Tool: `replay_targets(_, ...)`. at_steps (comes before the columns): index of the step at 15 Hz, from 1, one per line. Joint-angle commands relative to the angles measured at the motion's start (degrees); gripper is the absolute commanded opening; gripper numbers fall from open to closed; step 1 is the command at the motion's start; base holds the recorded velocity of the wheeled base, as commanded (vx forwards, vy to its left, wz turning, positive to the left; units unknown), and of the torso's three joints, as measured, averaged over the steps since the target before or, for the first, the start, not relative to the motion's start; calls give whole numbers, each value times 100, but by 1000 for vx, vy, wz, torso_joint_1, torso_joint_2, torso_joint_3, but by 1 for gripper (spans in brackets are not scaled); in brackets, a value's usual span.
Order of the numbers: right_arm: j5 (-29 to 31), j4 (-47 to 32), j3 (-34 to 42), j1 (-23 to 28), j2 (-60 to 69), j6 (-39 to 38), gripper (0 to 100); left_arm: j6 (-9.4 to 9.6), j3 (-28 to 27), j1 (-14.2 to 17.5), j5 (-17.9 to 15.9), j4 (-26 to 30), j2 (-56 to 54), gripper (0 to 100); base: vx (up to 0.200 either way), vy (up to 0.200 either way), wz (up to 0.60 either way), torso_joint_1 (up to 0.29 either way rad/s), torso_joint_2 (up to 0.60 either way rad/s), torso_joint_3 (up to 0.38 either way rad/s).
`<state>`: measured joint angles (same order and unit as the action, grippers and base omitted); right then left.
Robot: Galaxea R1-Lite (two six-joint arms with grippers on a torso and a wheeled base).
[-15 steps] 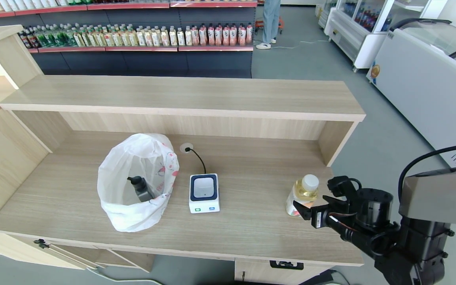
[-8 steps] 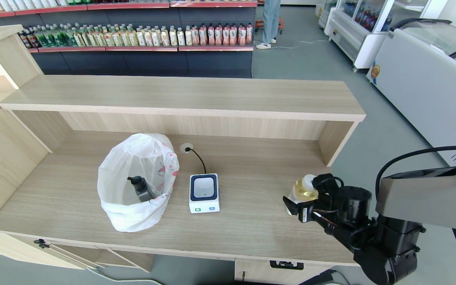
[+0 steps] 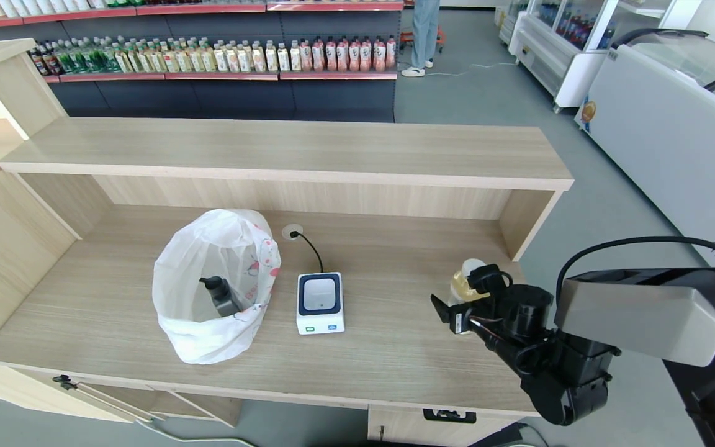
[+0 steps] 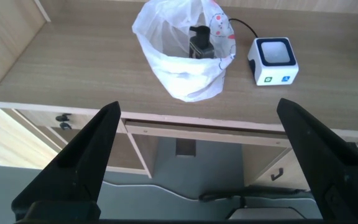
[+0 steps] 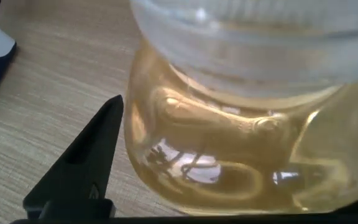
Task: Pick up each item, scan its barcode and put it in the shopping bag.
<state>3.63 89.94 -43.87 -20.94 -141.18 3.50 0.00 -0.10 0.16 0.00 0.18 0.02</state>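
The small clear bottle of yellow liquid with a white cap (image 3: 464, 280) is at the right end of the pale wooden counter (image 3: 364, 347), about midway between the front and back edges. The right end effector (image 3: 464, 297) is just starting to close round it. One black finger (image 5: 86, 168) is close to one side of the bottle, and the other finger is round the far side by the cap. The bottle leans a little. I cannot tell if its bottom is touching the wood.

The left end effector (image 4: 197, 104) is released, with its two black fingers spread wide and nothing between them. It hangs in front of the counter, well above its top, on the bag's side.

A white square scanner with a dark blue rim (image 3: 320, 302) sits in the middle of the counter, well apart from the bottle. A black cable (image 3: 311, 248) runs from it to a round hole at the back. Just beside the scanner on the left stands a white plastic shopping bag with pink prints (image 3: 208, 323), open at the top. A dark bottle with a pump top (image 3: 221, 297) stands inside it.

A second ago the yellow bottle stood straight up with the right end effector only next to it. Since then the arm has come in toward the scanner and put its open fingers round the bottle. The cap now sits a bit farther back and to the left. The bag and the scanner have not moved.
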Motion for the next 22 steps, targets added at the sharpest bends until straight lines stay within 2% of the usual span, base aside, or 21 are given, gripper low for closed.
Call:
replay_targets(1,-12,6,-148,-15,-112,19,0,0,1,2,0,-1,-2,100,0,0,0,0,0,0)
replay_targets(7,-29,6,2,55,-6,441,0,0,1,2,0,-1,-2,100,0,0,0,0,0,0)
replay_targets(10,-293,6,10,73,231,388,0,0,1,2,0,-1,-2,100,0,0,0,0,0,0)
replay_targets(11,-390,-117,-42,108,732,186,0,0,1,2,0,-1,-2,100,0,0,0,0,0,0)
replay_targets(14,-1242,-1840,-16,170,2411,-1079,0,0,1,2,0,-1,-2,100,0,0,0,0,0,0)
replay_targets(16,-1910,-2464,2,170,3061,-1545,0,0,1,2,0,-1,-2,100,0,0,0,0,0,0)
replay_targets(17,-2851,-3070,151,178,3729,-1923,0,0,1,2,0,-1,-2,100,0,0,0,0,0,0)
replay_targets(18,-3290,-3396,248,143,4054,-2011,0,0,1,2,0,-1,-2,100,0,0,0,0,0,0)
replay_targets(20,-4037,-3703,520,-33,4432,-2099,0,0,1,2,0,-1,-2,100,0,0,0,0,0,0)
replay_targets(22,-4055,-3686,599,-349,4468,-2090,0,0,1,2,0,-1,-2,100,0,0,0,0,0,0)
